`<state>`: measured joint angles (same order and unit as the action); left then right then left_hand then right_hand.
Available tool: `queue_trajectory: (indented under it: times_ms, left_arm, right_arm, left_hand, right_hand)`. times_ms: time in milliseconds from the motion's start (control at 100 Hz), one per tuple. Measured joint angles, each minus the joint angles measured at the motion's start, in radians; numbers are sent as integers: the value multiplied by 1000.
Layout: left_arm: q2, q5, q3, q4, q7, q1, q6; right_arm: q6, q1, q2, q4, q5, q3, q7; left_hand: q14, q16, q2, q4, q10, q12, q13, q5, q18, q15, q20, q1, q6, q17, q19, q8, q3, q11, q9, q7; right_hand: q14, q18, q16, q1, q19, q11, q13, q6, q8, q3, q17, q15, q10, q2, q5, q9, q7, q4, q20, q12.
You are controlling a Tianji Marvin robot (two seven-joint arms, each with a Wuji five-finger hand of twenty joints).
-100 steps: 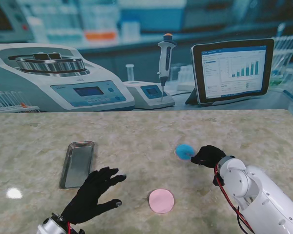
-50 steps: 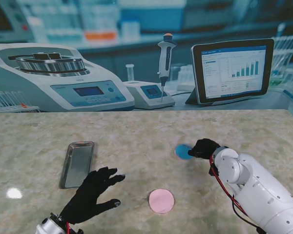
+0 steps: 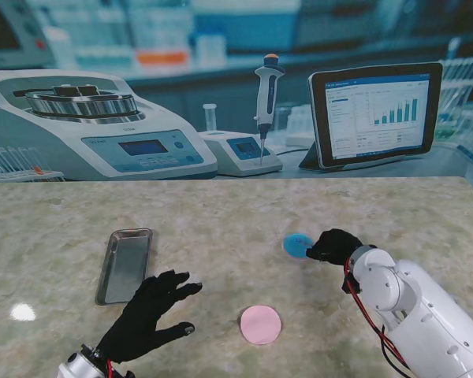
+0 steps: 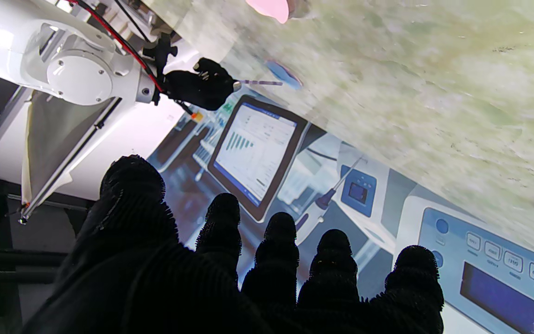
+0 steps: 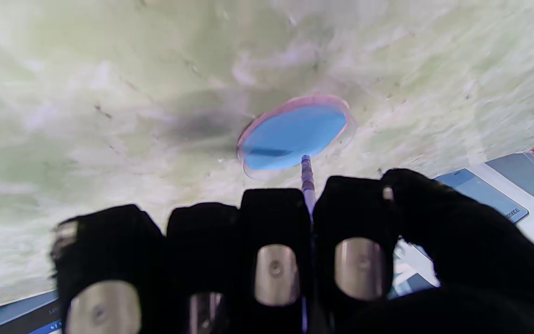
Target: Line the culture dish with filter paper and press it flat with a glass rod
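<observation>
Marbled pale-green stone makes up the desk, with a printed laboratory backdrop standing along its far edge. Taking the culture dish as landmark: it sits on the desk right of centre, a clear round dish with blue filter paper lying inside it. Above the desk to the dish's right is the right hand, its black-gloved fingers clenched around a thin glass rod; the rod's tip reaches the paper at the dish's rim on the side towards the hand. Nearer to me than the dish and a little to its left lies a pink disc, flat on the stone and well apart from it. Far to the dish's left, a shallow steel tray lies lengthwise. Between tray and pink disc, nearer to me, the left hand hovers with fingers spread and released, grasping nothing.
</observation>
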<state>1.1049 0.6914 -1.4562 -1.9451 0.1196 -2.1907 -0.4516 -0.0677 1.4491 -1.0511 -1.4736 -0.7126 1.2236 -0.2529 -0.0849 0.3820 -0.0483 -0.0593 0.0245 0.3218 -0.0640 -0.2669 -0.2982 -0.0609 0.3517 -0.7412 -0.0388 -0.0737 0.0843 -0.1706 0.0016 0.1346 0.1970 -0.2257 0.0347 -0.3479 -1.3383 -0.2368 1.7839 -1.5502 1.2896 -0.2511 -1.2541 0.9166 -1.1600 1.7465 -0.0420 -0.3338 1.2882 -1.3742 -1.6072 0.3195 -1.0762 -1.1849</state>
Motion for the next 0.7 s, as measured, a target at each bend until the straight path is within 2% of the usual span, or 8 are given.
queue_trajectory:
  times_ms: [350,700]
  left_arm:
    - [0,-2,0,0,1,-2,-5]
    - [1,-11,-2,0,3,-4,-14]
  right_arm:
    - [-18,15,14,-14,-20,6,-67]
    - [-35,66,30,-104,-46,49,-179]
  left_hand:
    - [0,0,0,0,0,0,0,0,0,0,0,0,0,0,0,0,0,0,0,0]
    - [0,0,0,0,0,0,0,0,0,0,-1,0,0,0,0,0,0,0,0,0]
  right_hand:
    - [0,0,0,0,0,0,0,-2,0,0,0,0,0,0,0,0,0,0,-6,1]
    - [-1,1,-2,0,0,0,0,-2,1,-14,0,0,-1,0,0,0,0,0,-25,1]
